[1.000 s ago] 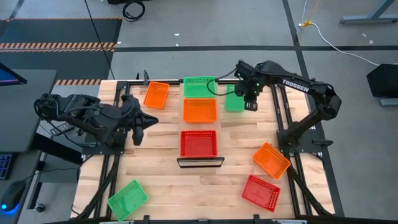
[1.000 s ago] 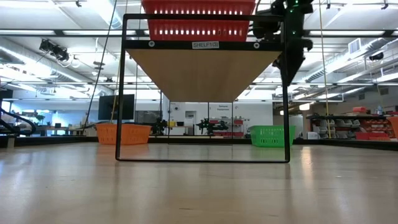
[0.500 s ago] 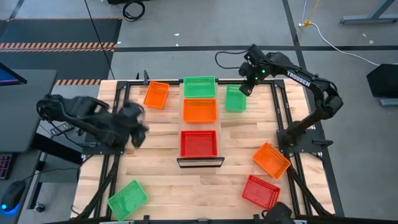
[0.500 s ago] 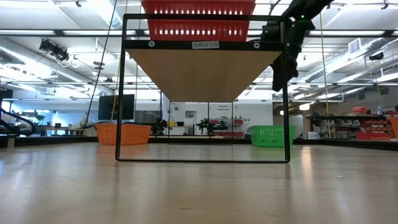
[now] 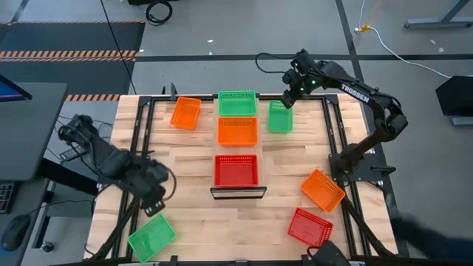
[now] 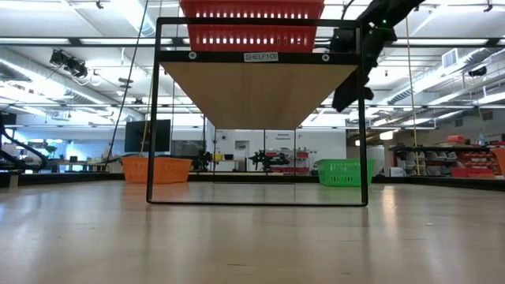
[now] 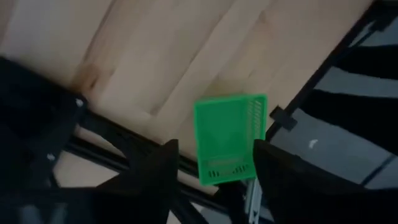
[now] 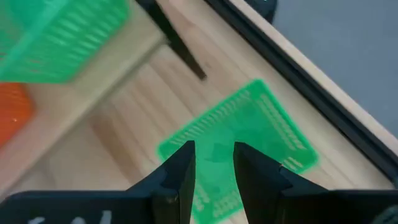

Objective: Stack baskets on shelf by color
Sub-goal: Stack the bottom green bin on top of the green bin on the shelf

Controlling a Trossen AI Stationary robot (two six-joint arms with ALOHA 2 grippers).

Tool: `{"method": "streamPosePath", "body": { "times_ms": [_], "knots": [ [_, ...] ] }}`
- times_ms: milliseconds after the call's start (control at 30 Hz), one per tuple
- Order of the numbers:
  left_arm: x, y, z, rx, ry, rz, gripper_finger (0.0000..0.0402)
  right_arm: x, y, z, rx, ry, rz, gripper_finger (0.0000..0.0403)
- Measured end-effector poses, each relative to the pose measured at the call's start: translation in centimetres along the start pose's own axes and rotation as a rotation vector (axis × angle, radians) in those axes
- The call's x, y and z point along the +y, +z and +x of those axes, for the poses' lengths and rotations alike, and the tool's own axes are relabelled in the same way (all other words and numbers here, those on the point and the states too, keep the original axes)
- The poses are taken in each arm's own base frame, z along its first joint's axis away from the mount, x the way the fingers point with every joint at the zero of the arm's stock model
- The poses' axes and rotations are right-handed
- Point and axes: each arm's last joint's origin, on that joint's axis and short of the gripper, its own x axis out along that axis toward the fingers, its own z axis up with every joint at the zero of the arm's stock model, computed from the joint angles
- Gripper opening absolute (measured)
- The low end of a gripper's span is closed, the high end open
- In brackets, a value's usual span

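We record three baskets in a row on the shelf [image 5: 238, 193]: green [image 5: 236, 103] at the far end, orange [image 5: 237, 131] in the middle, red [image 5: 236, 170] nearest. The right gripper [image 5: 291, 98] hangs over a loose green basket [image 5: 278, 117] just beside the shelf's far end, fingers [image 8: 176, 175] slightly parted, gripping nothing. The left gripper [image 5: 155, 198] hovers above another green basket [image 5: 151, 236] near the front-left table corner, fingers [image 7: 149, 171] spread apart.

Low view chops off the red plastic mesh basket [image 6: 251, 22] at the top edge, sitting on the pale wood shelf [image 6: 256, 91]. Left gripper [image 5: 157, 198] is only slightly blurred from above, and its fingers are opening.
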Motion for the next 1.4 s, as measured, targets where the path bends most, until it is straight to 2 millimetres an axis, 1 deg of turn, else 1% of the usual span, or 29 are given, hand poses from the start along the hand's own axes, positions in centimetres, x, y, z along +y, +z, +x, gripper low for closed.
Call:
{"method": "streamPosePath", "body": {
  "times_ms": [167, 267, 367, 467, 567, 667, 800, 900, 1000, 1100, 1267, 1400],
  "knots": [
    [-2.5, -1.7, 1.7, -0.018, 0.005, -0.061, 0.0242, 1.0, 0.2, 0.2, -0.02, 0.101, -0.032, 0.0115],
    [-4.1, -2.9, 3.3, -0.007, 0.042, -0.086, 0.0241, 1.5, 0.3, 0.1, -0.031, 0.177, -0.063, 0.0115],
    [-5.5, -4.2, 5.1, 0.005, 0.092, -0.108, 0.0237, 2.1, 0.3, -0.5, -0.057, 0.23, -0.092, 0.0115],
    [-6.7, -5.4, 7.0, 0.009, 0.147, -0.138, 0.0235, 2.6, 0.3, -1.7, -0.113, 0.262, -0.121, 0.0115],
    [-7.9, -6.5, 8.9, 0.008, 0.174, -0.163, 0.0234, 3.1, 0.2, -3.5, -0.196, 0.285, -0.156, 0.0115],
    [-9.5, -7.0, 10.7, 0.005, 0.121, -0.199, 0.0233, 3.7, 0.1, -5.3, -0.279, 0.294, -0.194, 0.0115],
    [-12.4, -7.7, 13.5, 0.023, -0.02, -0.208, 0.0233, 4.3, -0.4, -7.6, -0.372, 0.291, -0.235, 0.0115],
    [-13.7, -8.1, 16.0, 0.103, -0.023, -0.209, 0.0233, 4.6, -0.7, -8.8, -0.421, 0.289, -0.256, 0.0115],
    [-14.0, -8.4, 18.0, 0.196, 0.056, -0.228, 0.0233, 4.8, -1.0, -9.5, -0.444, 0.288, -0.266, 0.0115],
    [-13.9, -8.5, 19.1, 0.227, 0.108, -0.236, 0.0233, 4.9, -1.3, -9.8, -0.441, 0.29, -0.259, 0.0115],
    [-13.7, -8.2, 19.4, 0.168, 0.133, -0.237, 0.0233, 5.0, -1.8, -10.1, -0.42, 0.292, -0.241, 0.0115],
    [-12.5, -8.4, 19.2, 0.152, 0.252, -0.239, 0.023, 5.0, -1.9, -10.2, -0.416, 0.3, -0.203, 0.0115]
  ]
}}
